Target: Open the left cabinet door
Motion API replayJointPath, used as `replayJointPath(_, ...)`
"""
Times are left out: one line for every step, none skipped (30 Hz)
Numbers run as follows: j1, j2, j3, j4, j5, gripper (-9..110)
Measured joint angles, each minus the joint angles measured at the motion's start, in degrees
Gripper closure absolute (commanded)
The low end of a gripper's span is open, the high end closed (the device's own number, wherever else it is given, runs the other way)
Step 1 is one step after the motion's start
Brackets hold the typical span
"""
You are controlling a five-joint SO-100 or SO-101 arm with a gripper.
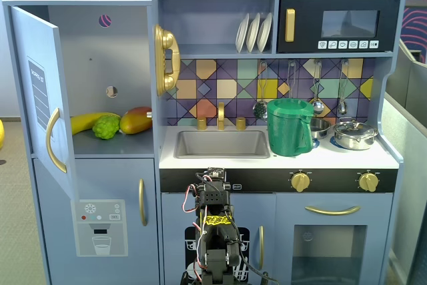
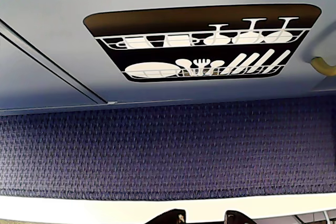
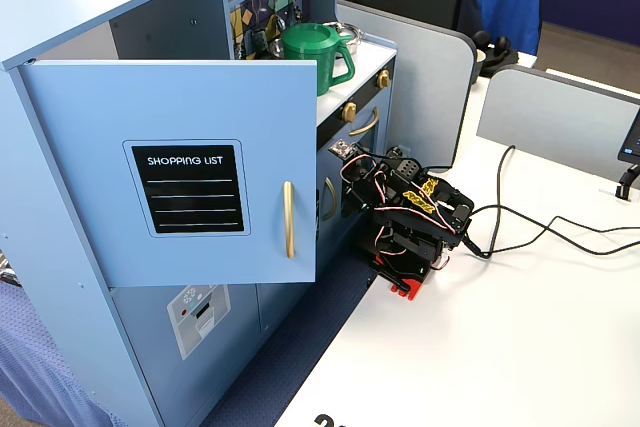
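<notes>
The left cabinet door is light blue with a black "SHOPPING LIST" panel and a gold bar handle. It stands swung wide open; in a fixed view it shows at the far left, with its handle facing out. The arm is folded low on the white table in front of the kitchen, apart from the door. In the wrist view only the gripper fingertips show at the bottom edge, with a gap between them and nothing held.
The open compartment holds a banana, a green fruit and a mango. The water-dispenser door below it is closed. The glassware-print door faces the wrist camera. A green pitcher stands on the counter. Cables trail across the table.
</notes>
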Motion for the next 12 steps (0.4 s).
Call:
replayJointPath(-0.3, 0.0, 0.1, 0.0, -0.2, 101)
replayJointPath(-0.4, 0.0, 0.1, 0.0, -0.4, 101)
replayJointPath(-0.4, 0.0, 0.1, 0.0, -0.6, 101)
replayJointPath(-0.4, 0.0, 0.1, 0.0, -0.6, 101)
replayJointPath(-0.4, 0.0, 0.1, 0.0, -0.4, 101)
replayJointPath(-0.4, 0.0, 0.1, 0.0, -0.3, 101)
replayJointPath(-0.4, 0.0, 0.1, 0.0, -0.3, 101)
replayJointPath(-0.4, 0.0, 0.1, 0.0, -0.3, 101)
replayJointPath(-0.4, 0.0, 0.1, 0.0, -0.3, 101)
replayJointPath(-0.4, 0.0, 0.1, 0.0, -0.3, 101)
replayJointPath(-0.4, 0.0, 0.1, 0.0, -0.4, 101)
replayJointPath(-0.4, 0.0, 0.1, 0.0, -0.4, 101)
